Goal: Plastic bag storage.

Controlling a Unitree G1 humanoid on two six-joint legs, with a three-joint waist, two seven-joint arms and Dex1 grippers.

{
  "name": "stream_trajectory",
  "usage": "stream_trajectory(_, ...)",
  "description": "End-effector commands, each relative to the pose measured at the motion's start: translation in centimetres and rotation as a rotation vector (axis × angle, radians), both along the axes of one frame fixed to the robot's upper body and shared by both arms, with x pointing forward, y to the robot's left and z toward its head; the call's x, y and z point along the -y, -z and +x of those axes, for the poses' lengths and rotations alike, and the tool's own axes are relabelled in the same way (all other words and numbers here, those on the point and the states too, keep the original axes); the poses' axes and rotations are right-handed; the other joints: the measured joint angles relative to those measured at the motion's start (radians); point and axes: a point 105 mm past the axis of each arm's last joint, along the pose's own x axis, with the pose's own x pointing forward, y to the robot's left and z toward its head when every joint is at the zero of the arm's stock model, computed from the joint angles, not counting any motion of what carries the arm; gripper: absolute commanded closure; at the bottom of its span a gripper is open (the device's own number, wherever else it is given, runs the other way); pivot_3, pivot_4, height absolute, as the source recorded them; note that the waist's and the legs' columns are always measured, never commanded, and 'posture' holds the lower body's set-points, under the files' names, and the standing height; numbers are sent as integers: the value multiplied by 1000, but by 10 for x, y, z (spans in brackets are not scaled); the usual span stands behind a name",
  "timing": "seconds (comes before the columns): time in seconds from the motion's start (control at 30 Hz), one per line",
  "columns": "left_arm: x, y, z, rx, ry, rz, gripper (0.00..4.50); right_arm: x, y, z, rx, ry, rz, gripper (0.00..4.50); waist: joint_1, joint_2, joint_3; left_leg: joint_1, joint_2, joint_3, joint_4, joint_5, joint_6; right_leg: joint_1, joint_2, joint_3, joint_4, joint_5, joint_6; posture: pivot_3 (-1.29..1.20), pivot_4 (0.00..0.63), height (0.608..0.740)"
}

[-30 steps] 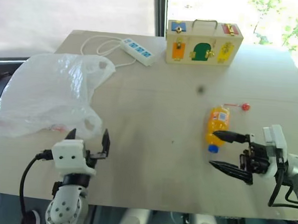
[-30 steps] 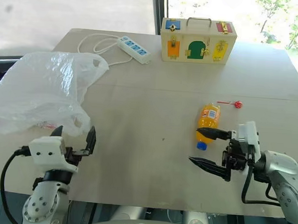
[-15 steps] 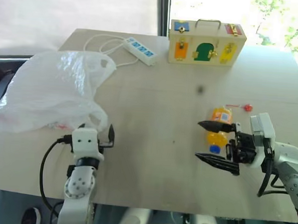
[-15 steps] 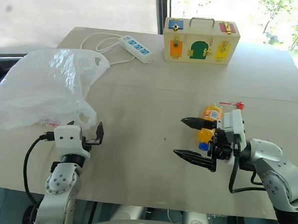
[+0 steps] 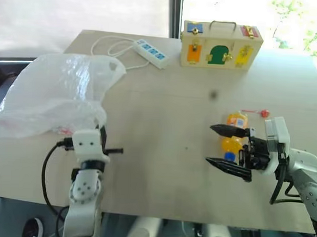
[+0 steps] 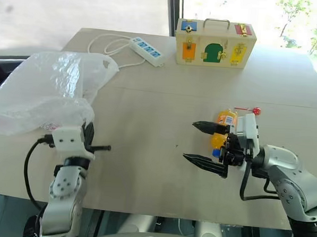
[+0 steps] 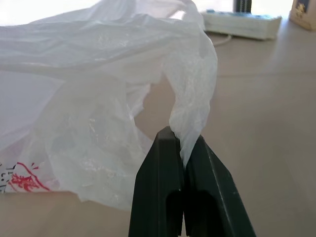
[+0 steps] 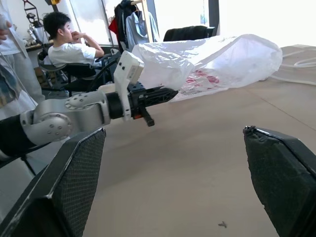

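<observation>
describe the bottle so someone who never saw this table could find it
On the wooden table, look toward the robot's right, in front of the locked toy case. The small orange bottle with a blue cap lies there on its side behind the open right gripper, the only orange-filled thing there.

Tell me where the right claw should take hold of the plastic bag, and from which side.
Probably the far loop handle, coming across the table from the robot's right. That loop lies open at the plastic bag's edge facing the power strip, a thin band to pinch. The left claw is shut on the near handle; the right claw is open beside the orange bottle.
</observation>
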Motion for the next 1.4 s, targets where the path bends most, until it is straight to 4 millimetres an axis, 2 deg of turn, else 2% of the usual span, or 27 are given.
stream_trajectory(0.03,-13,-40,33,106,-32,18,4420,-5,-5,-1,22,-20,15,0,1,0,0,0,0,0,0,0,0,0,1,0,0,1,0,0,150,740)
stream_trajectory(0.17,-20,-136,100,270,-53,-94,4420,-6,-3,5,18,-10,13,0,12,-5,2,-2,0,-6,2,4,-6,0,4,-5,0,5,-1,0,150,740)
stream_trajectory(0.23,-13,-189,120,357,-20,-133,4420,-4,4,11,-34,22,-24,0,10,-9,3,-3,0,-10,6,5,-7,1,7,-10,1,6,1,0,150,740)
stream_trajectory(0.3,-3,-224,131,414,14,-127,4420,-2,6,15,-67,54,-40,0,-3,-8,2,-7,-1,-11,8,5,-7,0,8,-9,-2,8,1,0,150,740)
stream_trajectory(0.37,12,-250,140,457,71,-123,4420,0,3,18,-67,76,-22,0,-7,-7,1,-6,-5,-7,7,7,-1,-1,2,-6,-1,8,1,0,150,740)
stream_trajectory(0.43,34,-266,149,477,159,-109,4420,3,3,19,-59,98,-20,0,-8,-7,2,-7,-5,-5,5,6,0,-3,1,-7,-1,8,1,0,150,740)
stream_trajectory(0.53,88,-274,154,479,404,-57,4420,7,3,20,-48,138,-15,0,-8,-8,2,-8,-4,-6,4,6,0,-5,0,-8,-1,8,1,0,150,740)
stream_trajectory(0.6,121,-275,145,495,576,15,4420,9,2,20,-48,158,-2,0,-10,-8,2,-14,-4,-6,5,6,0,-10,0,-8,-1,8,1,0,150,740)
stream_trajectory(0.67,157,-269,122,512,800,118,4420,12,1,21,-47,188,9,0,-17,-8,2,-18,-4,-6,7,6,0,-13,0,-7,1,8,1,0,150,740)
stream_trajectory(0.73,174,-257,99,509,955,192,4420,15,2,23,-46,213,8,0,-29,-7,2,-18,-5,-4,7,6,0,-13,-1,-6,1,8,1,0,150,740)
stream_trajectory(0.83,183,-234,66,479,1102,323,4420,21,5,25,-49,247,-5,0,-59,-6,2,-15,-3,-1,6,6,0,-13,-2,-1,3,8,0,0,150,740)
stream_trajectory(0.93,176,-223,44,460,1130,391,4420,28,7,28,-55,282,-16,0,-64,-5,2,-14,0,1,6,8,-2,-17,1,2,10,9,-1,0,150,740)
stream_trajectory(1.03,148,-223,17,470,1099,308,4420,38,12,37,-58,353,-57,0,-63,-3,3,-12,1,3,6,9,-4,-18,2,4,15,9,-2,0,150,740)
stream_trajectory(1.17,123,-188,-2,354,1065,262,4420,45,19,48,-58,433,-99,0,-55,-3,2,-2,3,7,3,8,-2,-13,4,8,15,10,-3,0,150,740)
stream_trajectory(1.3,98,-123,-35,119,1037,145,4420,57,27,54,-76,517,-140,0,-52,-2,2,1,4,10,3,7,-1,-10,4,10,13,10,-3,0,150,740)
stream_trajectory(1.4,83,-96,-53,50,954,27,4420,61,32,55,-108,550,-146,0,-48,-3,2,0,4,13,2,6,1,-11,4,14,12,10,-3,0,150,740)
